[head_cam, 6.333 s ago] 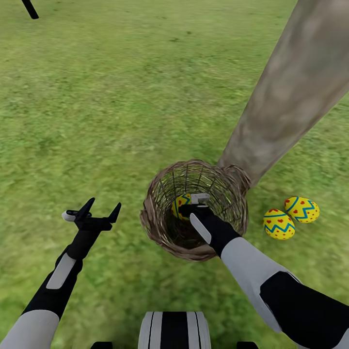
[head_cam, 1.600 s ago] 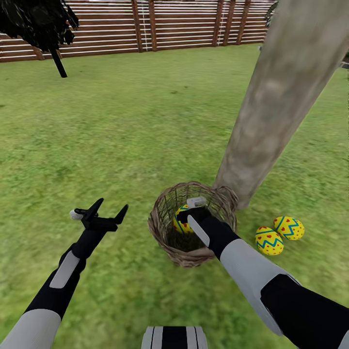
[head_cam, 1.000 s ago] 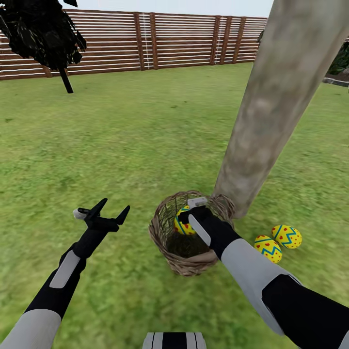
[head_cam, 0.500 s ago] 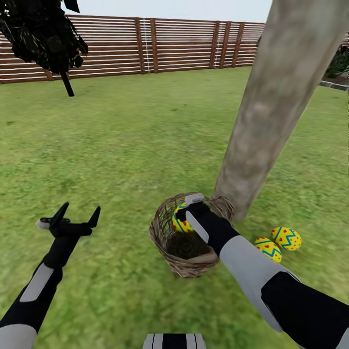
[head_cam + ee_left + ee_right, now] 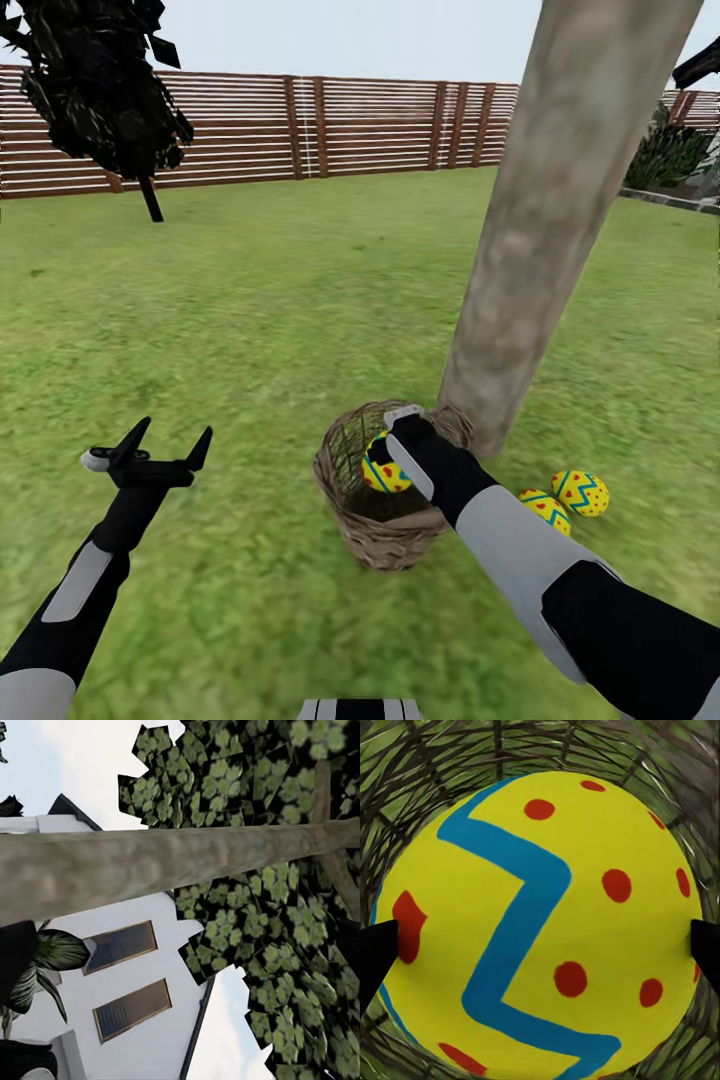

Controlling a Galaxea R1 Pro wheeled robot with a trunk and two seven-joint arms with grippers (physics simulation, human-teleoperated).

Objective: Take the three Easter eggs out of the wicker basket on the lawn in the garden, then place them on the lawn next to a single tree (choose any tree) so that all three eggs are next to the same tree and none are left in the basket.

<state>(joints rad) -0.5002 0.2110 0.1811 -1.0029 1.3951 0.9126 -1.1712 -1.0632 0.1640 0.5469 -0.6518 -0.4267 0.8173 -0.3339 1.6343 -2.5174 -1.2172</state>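
Left gripper (image 5: 148, 452) hangs spread and empty over the lawn (image 5: 250, 300); right gripper (image 5: 385, 455) is clamped on the last egg (image 5: 385, 472) inside the basket (image 5: 385, 535) at the tree (image 5: 560, 200). Other two eggs (image 5: 565, 498) lie beside the trunk. Egg looks smooth, rigid, light, likely slippery: hold across its widest middle, as fingertips (image 5: 375, 952) do.

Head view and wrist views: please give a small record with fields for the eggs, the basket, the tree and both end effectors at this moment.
third egg: inside wicker basket, between right end effector fingers
other two eggs: on lawn beside tree trunk
basket position: on grass, at trunk base
right end effector: shut on egg, fingertips at both sides in right wrist view
left end effector: open, empty, above grass
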